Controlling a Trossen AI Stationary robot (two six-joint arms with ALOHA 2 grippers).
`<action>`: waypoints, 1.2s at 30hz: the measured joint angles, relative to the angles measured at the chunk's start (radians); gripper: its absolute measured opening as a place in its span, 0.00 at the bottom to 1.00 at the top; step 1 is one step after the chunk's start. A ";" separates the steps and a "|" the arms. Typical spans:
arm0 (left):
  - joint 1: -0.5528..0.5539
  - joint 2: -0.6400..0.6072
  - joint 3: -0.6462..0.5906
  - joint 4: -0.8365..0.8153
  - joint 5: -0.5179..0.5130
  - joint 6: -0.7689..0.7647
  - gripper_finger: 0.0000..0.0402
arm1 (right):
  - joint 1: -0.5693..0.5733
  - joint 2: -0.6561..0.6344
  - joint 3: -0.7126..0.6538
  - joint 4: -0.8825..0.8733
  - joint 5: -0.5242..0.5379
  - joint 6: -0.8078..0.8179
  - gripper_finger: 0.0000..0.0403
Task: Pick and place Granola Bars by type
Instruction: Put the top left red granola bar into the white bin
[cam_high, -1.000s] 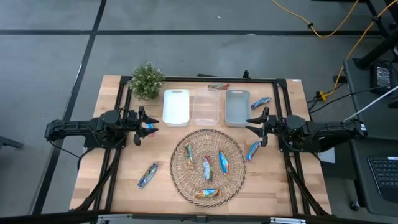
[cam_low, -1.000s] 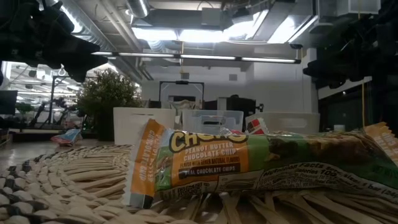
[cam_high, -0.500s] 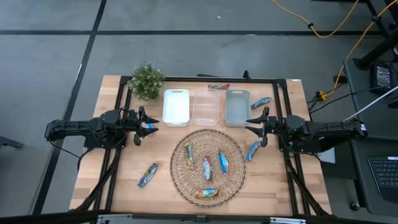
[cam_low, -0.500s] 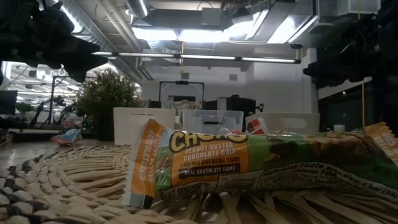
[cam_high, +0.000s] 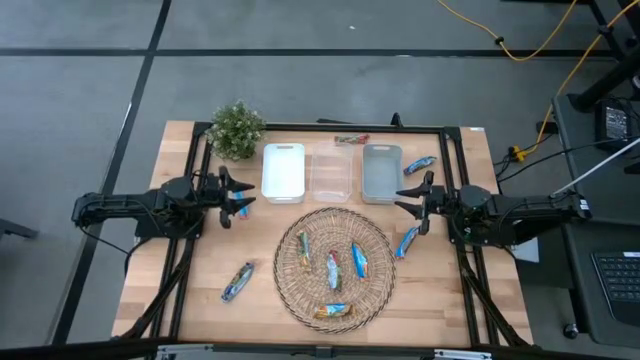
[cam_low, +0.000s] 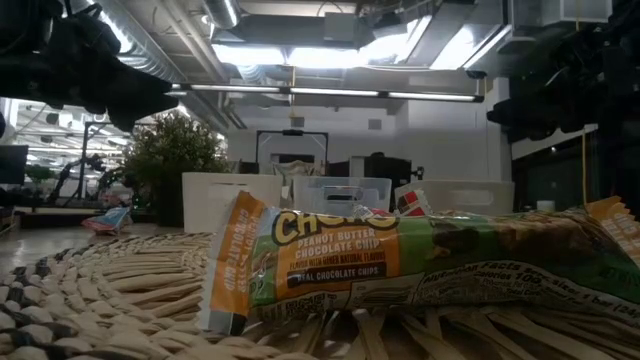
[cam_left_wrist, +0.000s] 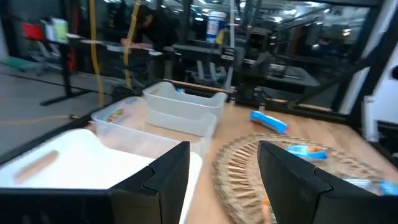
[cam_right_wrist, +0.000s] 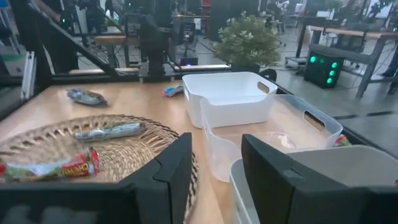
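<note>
Several foil bars lie flat in the round wicker tray (cam_high: 296, 290): a green-orange one (cam_high: 333, 312), filling the low view (cam_low: 400, 265), and blue ones (cam_high: 358, 260). More blue bars lie on the table at the near left (cam_high: 237, 281), right of the tray (cam_high: 407, 241), beside the grey bin (cam_high: 420, 165) and by my left gripper (cam_high: 241, 207). An orange-brown bar (cam_high: 351, 139) lies behind the bins. My left gripper (cam_high: 235, 192) (cam_left_wrist: 224, 180) hovers open, left of the white bin. My right gripper (cam_high: 404, 200) (cam_right_wrist: 217, 180) hovers open, right of the tray.
Three bins stand in a row at the far side: white (cam_high: 283, 172), clear (cam_high: 334, 172), grey (cam_high: 381, 172). A potted plant (cam_high: 237, 130) sits at the far left corner. A black frame runs round the table top. Bare wood shows left of the tray.
My left gripper has shifted a little toward the far edge and turned toward the white bin. The bars and my right gripper have stayed where they were.
</note>
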 joint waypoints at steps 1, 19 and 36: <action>0.000 0.000 0.000 0.004 -0.019 0.004 0.45 | 0.000 0.000 0.000 0.004 0.000 0.013 0.35; -0.071 0.262 0.555 0.098 -0.292 0.150 0.40 | -0.002 0.000 0.003 0.292 0.037 0.048 0.35; -0.058 0.831 1.377 -1.005 -0.626 -0.274 0.33 | -0.002 0.000 0.011 0.291 0.105 0.044 0.35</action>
